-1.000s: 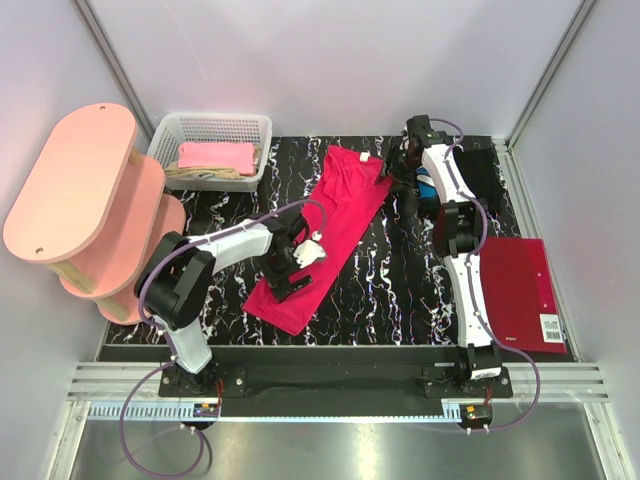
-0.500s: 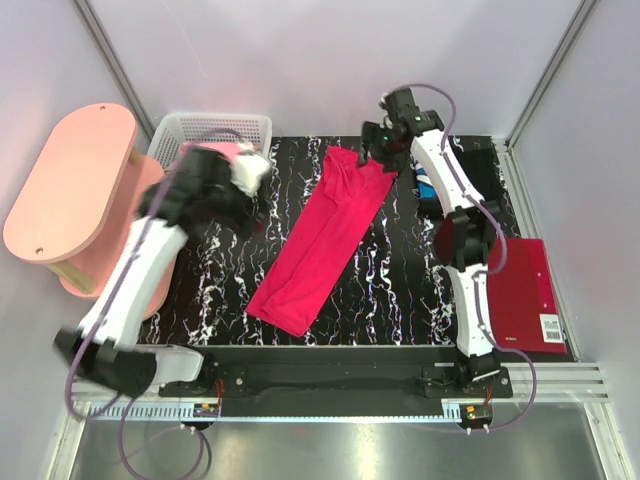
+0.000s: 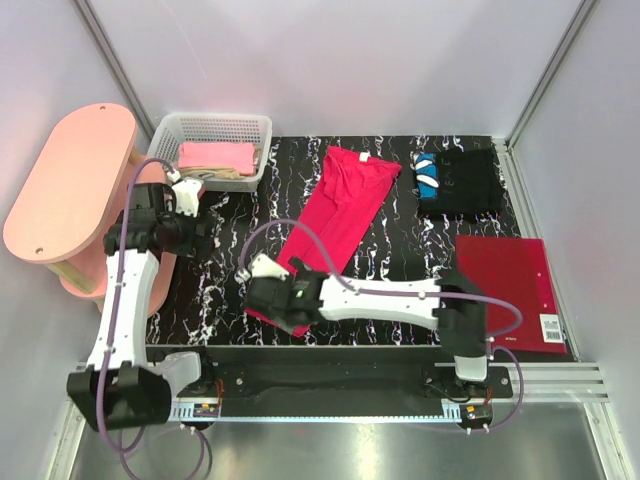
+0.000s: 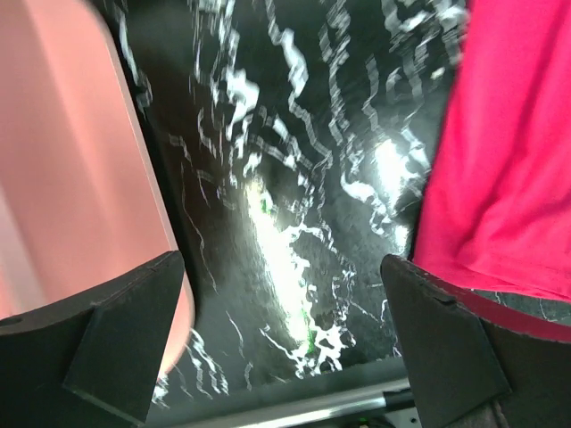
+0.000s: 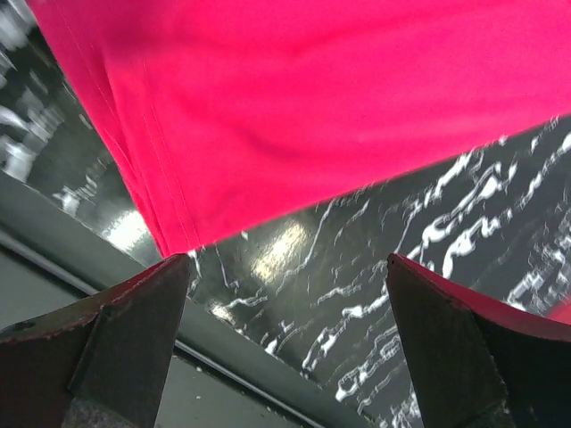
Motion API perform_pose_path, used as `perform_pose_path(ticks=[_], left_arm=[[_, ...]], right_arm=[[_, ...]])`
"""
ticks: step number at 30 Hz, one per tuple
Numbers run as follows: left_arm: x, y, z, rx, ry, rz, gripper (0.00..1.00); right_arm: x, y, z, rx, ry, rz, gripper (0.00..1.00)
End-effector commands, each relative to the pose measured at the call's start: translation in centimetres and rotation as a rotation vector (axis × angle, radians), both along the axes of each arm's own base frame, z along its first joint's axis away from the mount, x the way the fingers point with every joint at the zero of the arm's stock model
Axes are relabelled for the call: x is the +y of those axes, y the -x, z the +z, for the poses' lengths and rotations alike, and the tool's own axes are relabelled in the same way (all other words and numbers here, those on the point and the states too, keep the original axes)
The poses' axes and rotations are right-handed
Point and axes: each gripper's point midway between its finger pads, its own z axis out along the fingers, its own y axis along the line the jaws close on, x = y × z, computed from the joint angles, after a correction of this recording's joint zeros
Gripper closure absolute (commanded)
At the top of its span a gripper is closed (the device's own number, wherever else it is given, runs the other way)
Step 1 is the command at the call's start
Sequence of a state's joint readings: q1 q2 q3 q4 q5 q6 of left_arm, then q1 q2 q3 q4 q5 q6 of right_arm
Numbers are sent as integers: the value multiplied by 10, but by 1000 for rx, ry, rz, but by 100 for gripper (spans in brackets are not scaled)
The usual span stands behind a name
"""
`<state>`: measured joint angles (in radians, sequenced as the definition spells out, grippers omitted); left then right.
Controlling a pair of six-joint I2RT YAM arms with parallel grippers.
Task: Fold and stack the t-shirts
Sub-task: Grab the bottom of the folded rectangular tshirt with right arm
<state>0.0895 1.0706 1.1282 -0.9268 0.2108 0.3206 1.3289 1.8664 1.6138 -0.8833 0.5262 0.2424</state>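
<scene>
Your right gripper hangs with its fingers spread wide and nothing between them, well above the near corner of the red t-shirt. That shirt lies as a long narrow band, slanting across the table from the back middle toward the front. Its hemmed near corner stops just short of the table's front edge, so only a thin strip of bare marble is left there. The right arm stretches along the front of the table to reach that corner.

Your left gripper is also spread and empty. It hovers over the left part of the table, between the pink shelf and the red shirt's long left edge, with bare marble beneath it.

The black t-shirt sits folded at the back right, well apart from the red one, with open marble between them. The dark-red board lies at the front right, its far edge near the black shirt. A pink t-shirt lies on a beige one in the basket at the back left.
</scene>
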Motion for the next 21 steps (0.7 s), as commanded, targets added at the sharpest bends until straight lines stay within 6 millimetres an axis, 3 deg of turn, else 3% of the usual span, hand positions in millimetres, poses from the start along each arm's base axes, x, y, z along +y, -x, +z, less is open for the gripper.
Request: perform_pose_path(ticks=[1,8,14,18,21], left_arm=[[9,-14,6,-50,67,63,1],[12,-13,5,-64,63,76,1],[16,-16,-6,-31,58,99,1],[14,-18,-14,-10,69,97,1],[14,-21,-16,-5,74,97,1]], right_arm=[[-13,-3,1,-151,90,-123,0],[27,30,-9,-142,21,-38,0],[66,55,-44,-113,76,87,0],[85,61,-63,-72,47,129,0],[87,59,-75,-74,69,131,2]])
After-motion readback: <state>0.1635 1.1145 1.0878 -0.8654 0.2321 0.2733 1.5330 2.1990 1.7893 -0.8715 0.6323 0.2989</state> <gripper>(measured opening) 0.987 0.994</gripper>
